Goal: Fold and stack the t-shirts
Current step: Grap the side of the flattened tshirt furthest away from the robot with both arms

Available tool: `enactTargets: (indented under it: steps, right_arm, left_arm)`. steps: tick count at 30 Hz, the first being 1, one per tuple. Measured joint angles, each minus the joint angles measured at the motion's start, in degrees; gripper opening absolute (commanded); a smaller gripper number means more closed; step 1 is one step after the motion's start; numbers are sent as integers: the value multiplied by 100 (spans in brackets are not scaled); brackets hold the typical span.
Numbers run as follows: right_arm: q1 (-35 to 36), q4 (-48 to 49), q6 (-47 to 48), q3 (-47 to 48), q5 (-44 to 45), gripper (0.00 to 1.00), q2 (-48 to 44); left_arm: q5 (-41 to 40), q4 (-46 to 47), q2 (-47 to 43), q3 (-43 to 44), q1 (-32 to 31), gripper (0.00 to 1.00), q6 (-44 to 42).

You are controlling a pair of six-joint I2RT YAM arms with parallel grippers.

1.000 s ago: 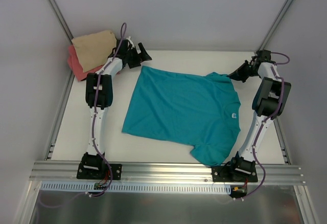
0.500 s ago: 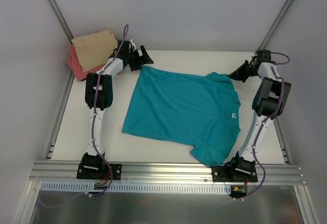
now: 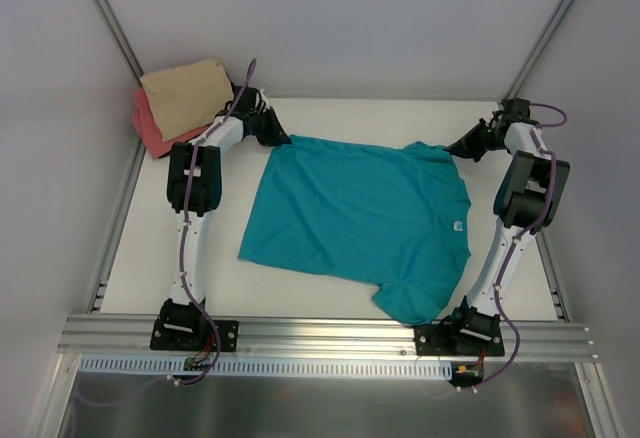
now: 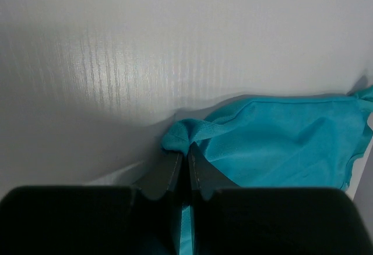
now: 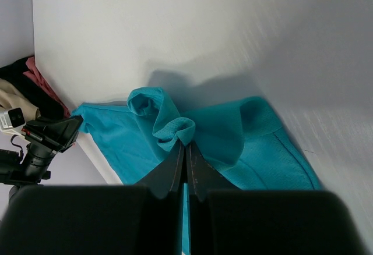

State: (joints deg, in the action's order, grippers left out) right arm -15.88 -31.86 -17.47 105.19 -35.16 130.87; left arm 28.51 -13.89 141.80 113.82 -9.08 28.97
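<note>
Three folded tees [image 3: 182, 98] beside left arm [image 3: 192, 180]

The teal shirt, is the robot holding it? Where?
Yes, both tools hold the teal t-shirt: the left tool pinches its far-left corner, the right tool its far-right corner by the sleeve.

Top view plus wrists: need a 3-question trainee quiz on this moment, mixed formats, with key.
1. True or false: the left gripper and the right gripper are each shut on an edge of the teal t-shirt.
2. What lies on the coral-pink t-shirt in the far left corner? A) the tan-beige t-shirt B) a towel C) nothing
3. Fill in: the teal t-shirt's white neck label lies nearer the ____ arm's side.
Key: 1 true; 2 A; 3 right.
</note>
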Motion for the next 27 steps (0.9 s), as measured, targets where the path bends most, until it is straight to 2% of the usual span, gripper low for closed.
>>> enactTargets:
  steps: [18, 27]
  right_arm:
    - [11, 0, -2, 0, -42, 0, -35]
    - [39, -2, 4, -2, -181, 0, -520]
  left_arm:
    - [-22, 17, -9, -15, 20, 12, -2]
    - [-24, -20, -358, -173, 96, 15, -13]
